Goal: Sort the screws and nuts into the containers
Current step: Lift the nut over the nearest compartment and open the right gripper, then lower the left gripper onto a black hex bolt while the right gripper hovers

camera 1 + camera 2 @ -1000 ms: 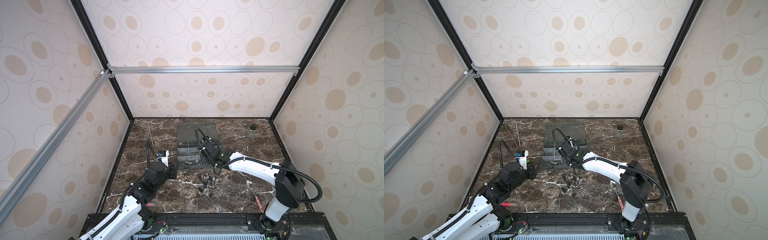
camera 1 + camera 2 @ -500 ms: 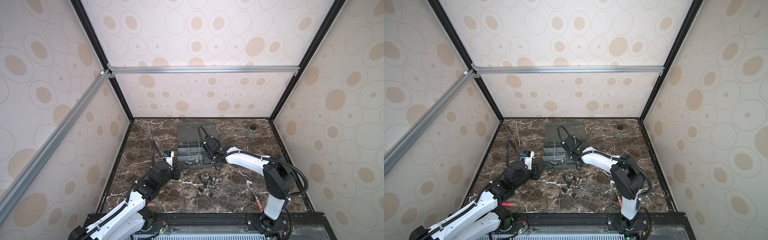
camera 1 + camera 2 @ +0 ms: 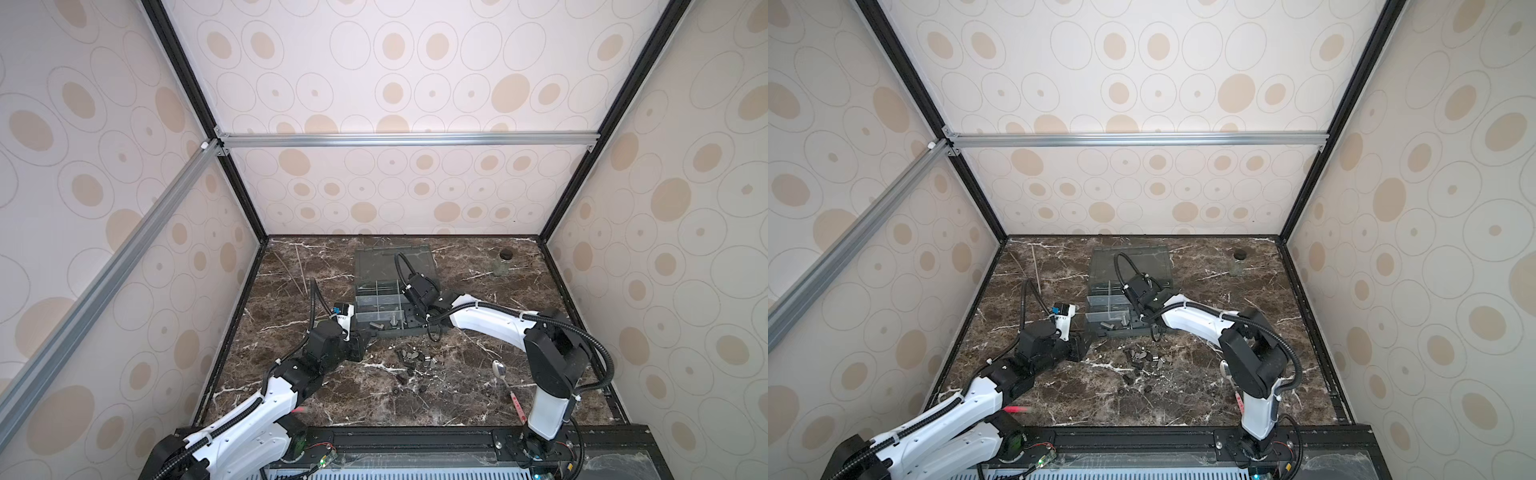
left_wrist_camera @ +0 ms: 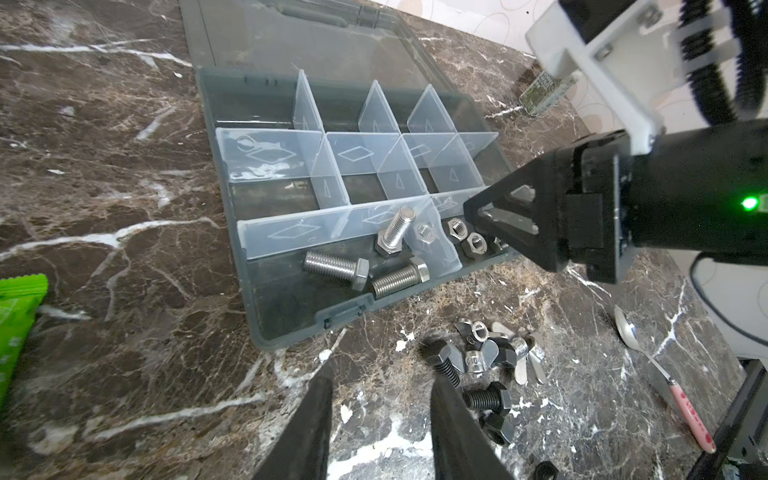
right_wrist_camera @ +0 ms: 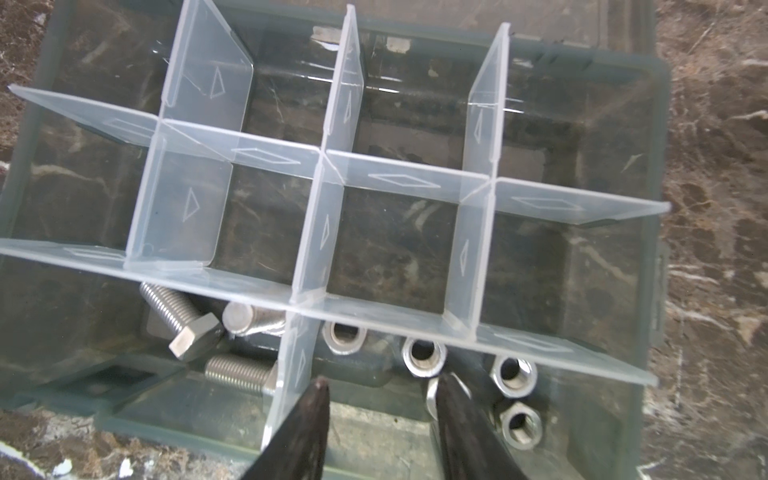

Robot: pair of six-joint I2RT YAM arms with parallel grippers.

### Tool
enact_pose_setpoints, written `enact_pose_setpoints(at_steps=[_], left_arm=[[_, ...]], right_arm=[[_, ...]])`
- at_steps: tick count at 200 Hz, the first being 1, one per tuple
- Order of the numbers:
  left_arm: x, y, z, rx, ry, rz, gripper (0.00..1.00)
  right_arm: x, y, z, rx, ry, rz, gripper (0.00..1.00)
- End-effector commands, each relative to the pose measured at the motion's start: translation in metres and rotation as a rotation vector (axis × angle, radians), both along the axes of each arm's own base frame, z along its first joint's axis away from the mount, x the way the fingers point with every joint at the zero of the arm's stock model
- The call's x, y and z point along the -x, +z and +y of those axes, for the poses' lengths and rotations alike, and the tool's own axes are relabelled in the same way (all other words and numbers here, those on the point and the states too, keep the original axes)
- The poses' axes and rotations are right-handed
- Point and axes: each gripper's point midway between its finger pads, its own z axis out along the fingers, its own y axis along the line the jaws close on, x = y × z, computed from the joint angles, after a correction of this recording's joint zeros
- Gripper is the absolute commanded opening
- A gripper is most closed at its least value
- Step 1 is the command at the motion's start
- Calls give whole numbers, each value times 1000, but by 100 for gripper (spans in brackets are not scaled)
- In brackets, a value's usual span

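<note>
- The screws point(image 4: 336, 266) are looking like solid steel: heavy for their size, stiff and slick along the thread, so they are probably going to roll or pivot in a loose pinch. I am judging the best hold to be across the shaft just under the hex head
- The nuts point(image 5: 424, 353) are looking small, hard and smooth. Lying flat, they are offering little height, so pinching across two opposite flats is looking safer than pinching across the corners
- Three silver screws are lying in a front-row compartment of the containers point(image 4: 291, 328), on the side nearest the robot. The silver nuts are sitting in the neighbouring compartment, with one translucent divider standing between them
- The right gripper point(image 5: 382, 388) is hanging over that nut compartment with its jaws moderately apart and nothing between them. One nut is lying just beside a finger and is partly hidden by it
- The left gripper point(image 4: 382, 376) is hovering low over the marble table point(image 4: 124, 374), just outside the box's front wall, with its jaws parted and empty
- A loose pile point(image 4: 494, 353) of winged nuts and dark screws is lying on the table just beside the left gripper. The nearest black screw point(image 4: 442, 363) is lying clear of the fingers, not between the jaws
- The winged pieces are overlapping, so lifting one is likely to drag its neighbours
</note>
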Motion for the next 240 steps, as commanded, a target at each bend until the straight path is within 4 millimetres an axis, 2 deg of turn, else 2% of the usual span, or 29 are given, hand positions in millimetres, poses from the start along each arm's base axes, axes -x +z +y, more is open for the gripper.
enact_pose_setpoints(at_steps=[1, 20, 53, 99, 147, 180, 212, 240], left_arm=[[-3, 5, -8, 6, -52, -33, 39], [-4, 0, -14, -5, -85, -25, 38], [-4, -6, -30, -26, -161, 11, 37], [-1, -11, -52, -86, -259, 21, 37], [8, -25, -81, -187, -370, 52, 37], [5, -33, -100, -230, -426, 77, 37], [-3, -44, -105, -307, -413, 126, 36], [0, -51, -107, -322, -405, 156, 35]], right_arm=[[4, 19, -10, -17, -36, -30, 46], [13, 26, -19, -41, -57, -34, 46], [30, 35, -49, -41, -124, -74, 47], [49, 31, -80, 6, -177, -64, 48], [63, 28, -94, -28, -229, -60, 48], [71, 29, -104, -48, -258, -64, 48], [77, 32, -110, -43, -260, -64, 48], [80, 35, -111, -57, -257, -74, 48]])
